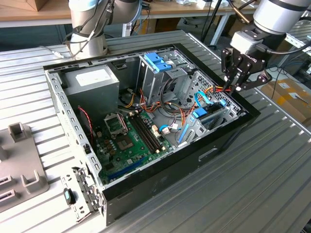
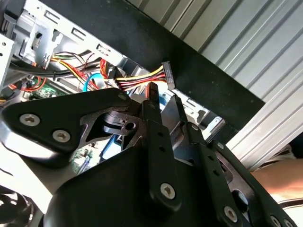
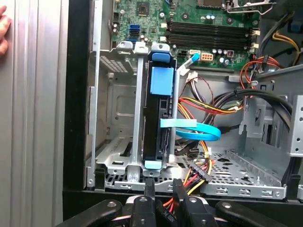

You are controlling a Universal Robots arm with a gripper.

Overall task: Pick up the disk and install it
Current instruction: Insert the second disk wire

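- My pincer (image 1: 237, 89) hangs over the computer case (image 1: 214, 145) at its edge on the exterior view's right, just above the rim, tips pointing down.
- Fingers (image 3: 149, 189) sit close together with a narrow gap between them; nothing is held between them in both wrist views.
- The disk (image 3: 158, 127) stands on edge in the metal drive bay (image 3: 118, 142) inside the case, slotted between the bay's upright rails, light-blue plastic at both of its ends.
- In the first wrist view the disk is straight ahead of my fingertips; pincer and disk are apart, not touching.
- In the exterior view the disk (image 1: 200, 114) shows as a blue-topped piece near the case wall, just below my pincer.
- A light-blue flat cable (image 3: 199, 130) runs out from the side of the disk; a bundle of red, yellow and black wires (image 3: 199, 170) lies just beside the bay, ending in a black connector (image 2: 166, 74) in the second wrist view.
- Motherboard (image 1: 129, 138) lies flat on the case floor, grey power supply (image 1: 92, 82) in the far corner, drive cage with blue bracket (image 1: 158, 61) at the back.
- Case rests open on the ribbed metal worktop (image 1: 272, 174); grey fixtures (image 1: 22, 165) lie on the exterior view's left.
- A person's fingers (image 3: 4, 30) rest on the worktop beside the case in the first wrist view.
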